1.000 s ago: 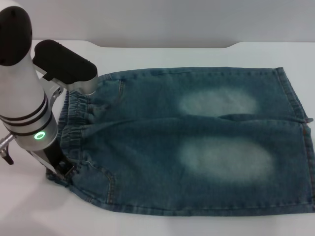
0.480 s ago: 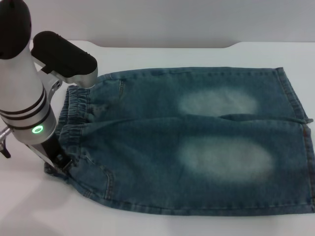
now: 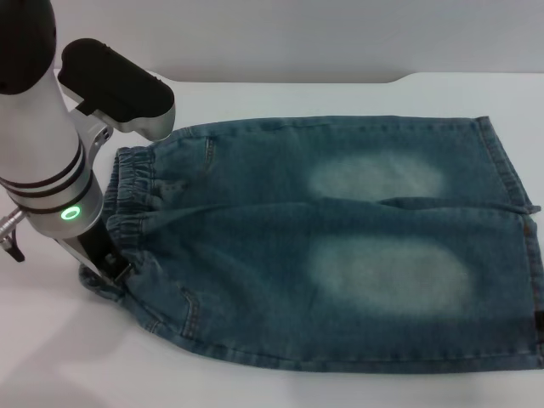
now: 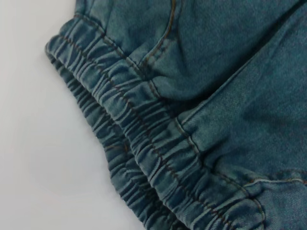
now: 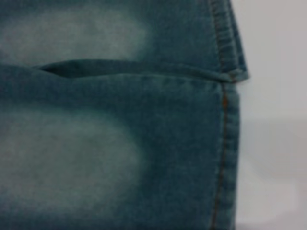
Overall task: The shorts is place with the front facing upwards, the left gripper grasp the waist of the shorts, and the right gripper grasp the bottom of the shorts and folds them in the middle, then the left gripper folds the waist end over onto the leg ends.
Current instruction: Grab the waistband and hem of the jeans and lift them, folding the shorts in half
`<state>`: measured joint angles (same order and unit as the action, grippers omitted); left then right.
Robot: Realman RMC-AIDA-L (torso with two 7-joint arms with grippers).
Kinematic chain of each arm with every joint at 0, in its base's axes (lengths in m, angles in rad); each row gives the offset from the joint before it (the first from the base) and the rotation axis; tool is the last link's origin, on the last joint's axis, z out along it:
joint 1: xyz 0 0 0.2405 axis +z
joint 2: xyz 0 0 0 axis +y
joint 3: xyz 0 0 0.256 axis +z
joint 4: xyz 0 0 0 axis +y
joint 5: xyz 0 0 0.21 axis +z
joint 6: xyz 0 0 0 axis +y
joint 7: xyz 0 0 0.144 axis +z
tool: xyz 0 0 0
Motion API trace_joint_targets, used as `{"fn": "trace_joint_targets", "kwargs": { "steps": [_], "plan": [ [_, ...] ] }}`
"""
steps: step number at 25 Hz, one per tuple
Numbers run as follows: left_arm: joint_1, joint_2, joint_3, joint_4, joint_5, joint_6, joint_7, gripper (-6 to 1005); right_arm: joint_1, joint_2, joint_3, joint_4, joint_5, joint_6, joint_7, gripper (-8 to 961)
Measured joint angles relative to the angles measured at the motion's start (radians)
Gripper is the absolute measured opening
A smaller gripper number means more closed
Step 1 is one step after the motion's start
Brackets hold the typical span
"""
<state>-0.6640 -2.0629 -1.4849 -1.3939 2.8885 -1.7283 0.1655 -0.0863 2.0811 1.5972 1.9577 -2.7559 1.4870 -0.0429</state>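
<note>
The blue denim shorts lie flat and face up on the white table, with pale patches on both thighs. The gathered elastic waist is at the left and fills the left wrist view as the waist. The straight leg hems are at the right; in the right wrist view the hems show where the two legs meet. My left gripper, on the green-lit arm, sits on the near corner of the waist, which is bunched beneath it. A small dark tip shows beside the near hem, perhaps my right gripper.
The white table runs around the shorts on all sides, with its far edge just beyond them. A metal fitting sticks out from the left arm near the table's left side.
The left arm has shifted slightly at the waist, and the near waist corner is more bunched under it. A dark tip has appeared at the right edge by the near hem.
</note>
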Motion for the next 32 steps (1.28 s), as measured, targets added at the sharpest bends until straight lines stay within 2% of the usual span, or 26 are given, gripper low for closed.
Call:
{"fn": "trace_joint_targets", "kwargs": {
  "steps": [8, 32],
  "plan": [
    [0.000, 0.000, 0.002, -0.006, 0.000, -0.001, -0.001, 64, 0.007, -0.001, -0.018, -0.099, 0.039, -0.060, -0.006, 706],
    [-0.004, 0.000, 0.012, -0.006, -0.001, 0.003, 0.003, 64, -0.003, -0.003, -0.046, -0.129, 0.033, -0.072, 0.000, 631]
  ]
}}
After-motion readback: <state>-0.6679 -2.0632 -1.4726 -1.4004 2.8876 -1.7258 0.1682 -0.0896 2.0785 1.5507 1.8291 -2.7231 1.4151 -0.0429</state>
